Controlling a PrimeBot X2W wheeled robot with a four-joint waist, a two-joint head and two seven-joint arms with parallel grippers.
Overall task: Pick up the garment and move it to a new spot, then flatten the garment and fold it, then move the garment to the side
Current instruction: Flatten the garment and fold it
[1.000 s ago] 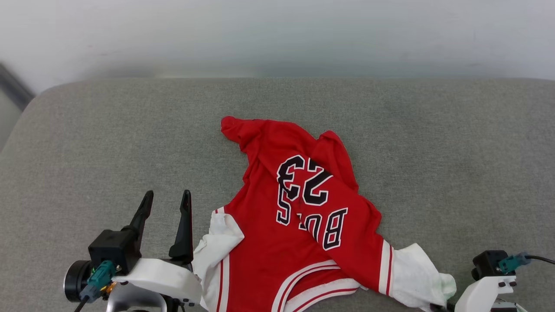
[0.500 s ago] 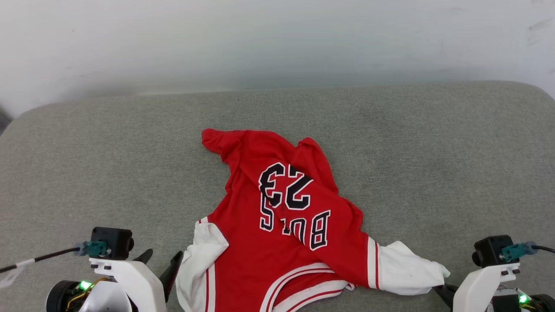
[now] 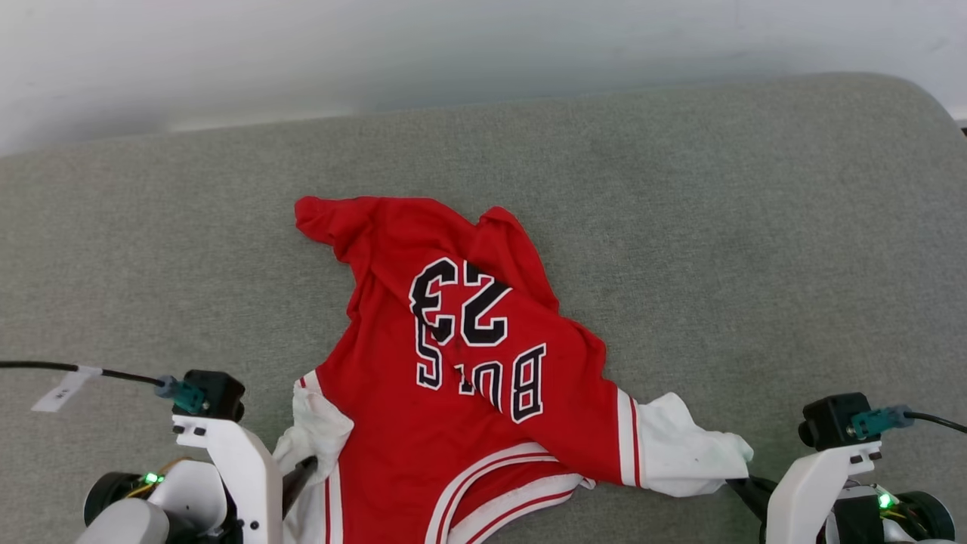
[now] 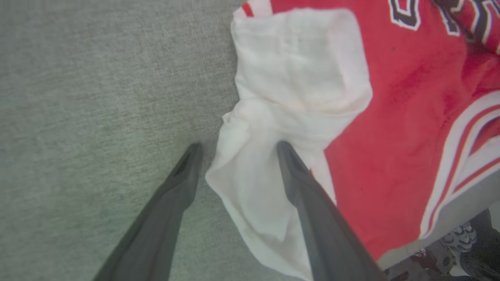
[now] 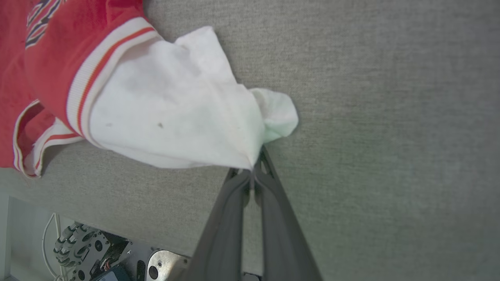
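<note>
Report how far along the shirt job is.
Done: nothing finished; the garment lies crumpled, one side flopped over its lettering, on the grey cushion. In hand: the right gripper is shut on one white sleeve's tip; the left gripper is open astride the other sleeve. Left: lifting, moving, flattening, folding, setting aside.

Cushion (image 3: 755, 227): under everything; wall (image 3: 453, 45) behind its far edge.
Garment (image 3: 453, 393): on the cushion, centre; collar near, hem far; right half folded over the body.
Left sleeve (image 4: 297, 78): near left, bunched.
Right sleeve (image 5: 175, 113): near right, reaching right.
Left gripper (image 4: 238, 146): near left; sleeve edge between its 2 spread fingers.
Right gripper (image 5: 254, 168): near right, fingertips pinched on the right sleeve's outer end.
</note>
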